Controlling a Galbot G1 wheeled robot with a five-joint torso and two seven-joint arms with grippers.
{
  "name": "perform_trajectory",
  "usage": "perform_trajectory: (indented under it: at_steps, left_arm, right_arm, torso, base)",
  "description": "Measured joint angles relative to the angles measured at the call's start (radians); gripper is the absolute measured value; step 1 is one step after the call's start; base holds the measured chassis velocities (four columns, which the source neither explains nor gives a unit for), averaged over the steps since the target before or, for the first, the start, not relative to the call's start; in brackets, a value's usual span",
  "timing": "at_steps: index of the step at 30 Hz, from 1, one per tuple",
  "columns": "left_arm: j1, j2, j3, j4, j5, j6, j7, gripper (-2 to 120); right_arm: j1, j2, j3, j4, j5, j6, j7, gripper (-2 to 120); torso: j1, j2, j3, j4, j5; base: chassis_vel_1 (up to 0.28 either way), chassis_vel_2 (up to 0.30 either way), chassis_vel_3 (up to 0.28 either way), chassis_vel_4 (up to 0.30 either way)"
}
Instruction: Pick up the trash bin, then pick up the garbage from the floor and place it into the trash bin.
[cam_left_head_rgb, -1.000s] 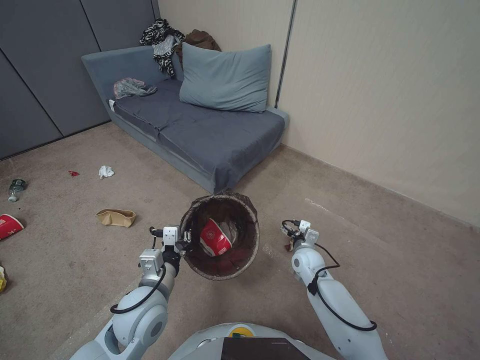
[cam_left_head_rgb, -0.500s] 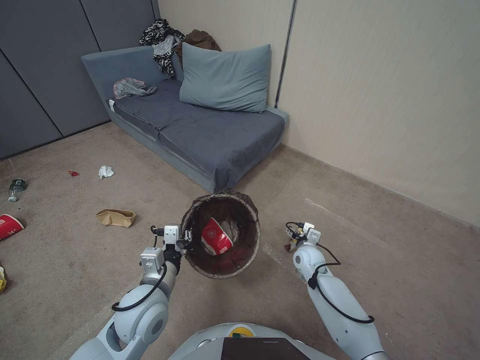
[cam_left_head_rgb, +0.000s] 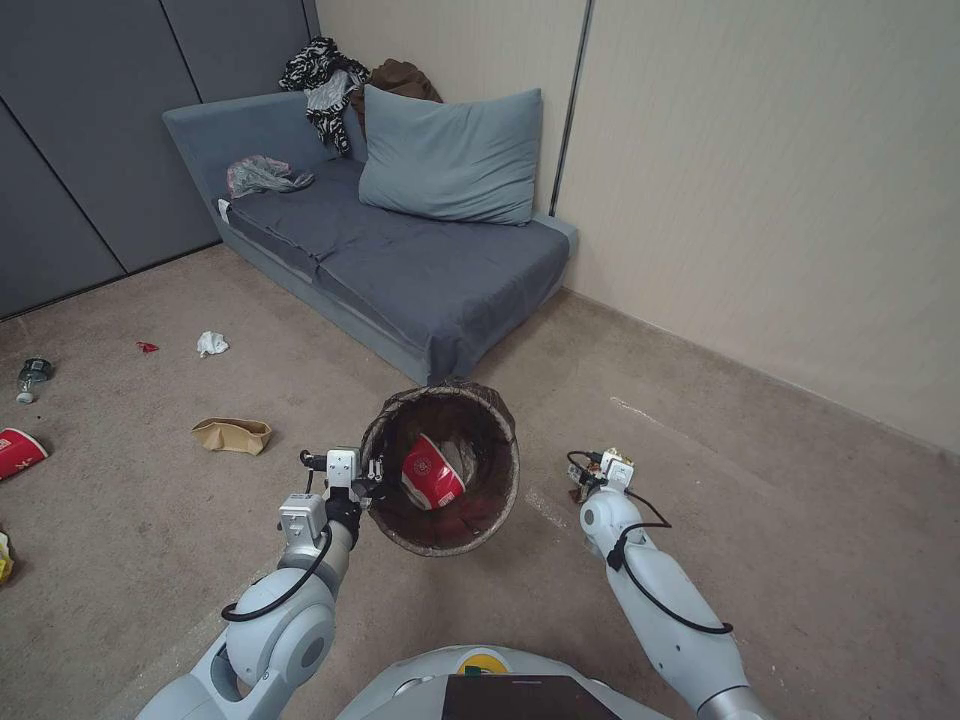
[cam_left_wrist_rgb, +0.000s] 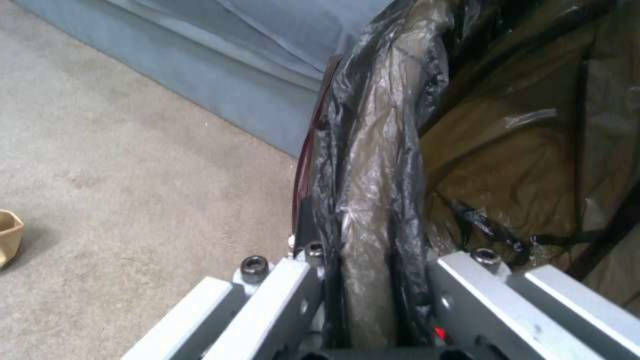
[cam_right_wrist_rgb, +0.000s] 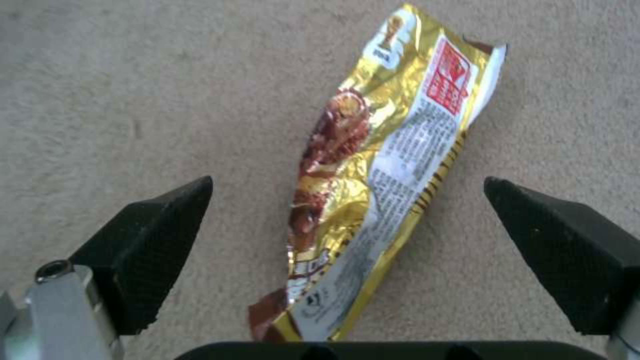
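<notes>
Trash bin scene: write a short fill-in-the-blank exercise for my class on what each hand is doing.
1. The left hand is shut on the rim of the ____.
2. The right hand is open above a gold snack ____ lying on the floor.
3. Inside the trash bin lies a red-and-white paper ____.

Missing words: trash bin; wrapper; cup

Lighting: even, soft indoor light from overhead; moderate brightness, no hard glare on the floor (cam_left_head_rgb: 800, 560).
Shadows: faint and diffuse; a soft one under the sofa (cam_left_head_rgb: 400, 270) edge.
Distortion: head view is wide-angle, wall lines bow toward the frame edges.
Focus: both wrist views soft and blocky; near metal fingers (cam_left_wrist_rgb: 267, 300) blurred.
Glare: bright sheen on the bin liner (cam_left_wrist_rgb: 373, 165) folds and the gold wrapper (cam_right_wrist_rgb: 373, 165) foil.
</notes>
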Motion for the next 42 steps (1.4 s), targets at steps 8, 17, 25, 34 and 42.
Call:
perform_trajectory:
  at_steps: [8, 17, 25, 34, 42]
  left_arm:
    - [-0.001, -0.003, 0.000, 0.000, 0.000, -0.001, -0.001, 2]
    - [0.003, -0.003, 0.000, -0.003, 0.000, -0.001, -0.002, 2]
    - [0.008, 0.002, -0.004, -0.011, 0.000, -0.001, -0.003, 2]
    - [0.012, 0.002, -0.004, -0.014, 0.000, -0.001, -0.003, 2]
    - [0.014, 0.000, -0.005, -0.017, 0.001, -0.002, -0.003, 2]
  right_arm:
    - [0.026, 0.009, 0.000, -0.054, -0.009, -0.002, 0.003, 96]
    - [0.037, 0.017, 0.001, -0.090, -0.019, -0.001, 0.001, 93]
    - [0.039, 0.025, 0.003, -0.122, -0.027, -0.003, -0.006, 92]
    - [0.042, 0.032, 0.003, -0.142, -0.039, -0.007, -0.014, 92]
    - [0.042, 0.034, 0.003, -0.146, -0.050, -0.007, -0.020, 80]
  torso:
    - [0.000, 0.000, 0.000, 0.0000, 0.0000]
    - [0.000, 0.000, 0.000, 0.0000, 0.0000]
    - [0.000, 0.000, 0.000, 0.0000, 0.0000]
    - [0.000, 0.000, 0.000, 0.0000, 0.0000]
    - [0.000, 0.000, 0.000, 0.0000, 0.0000]
  base:
    - [0.000, 0.000, 0.000, 0.000]
    - [0.000, 0.000, 0.000, 0.000]
    - [0.000, 0.000, 0.000, 0.000]
    - [0.000, 0.000, 0.000, 0.000]
    - [0.000, 0.000, 0.000, 0.000]
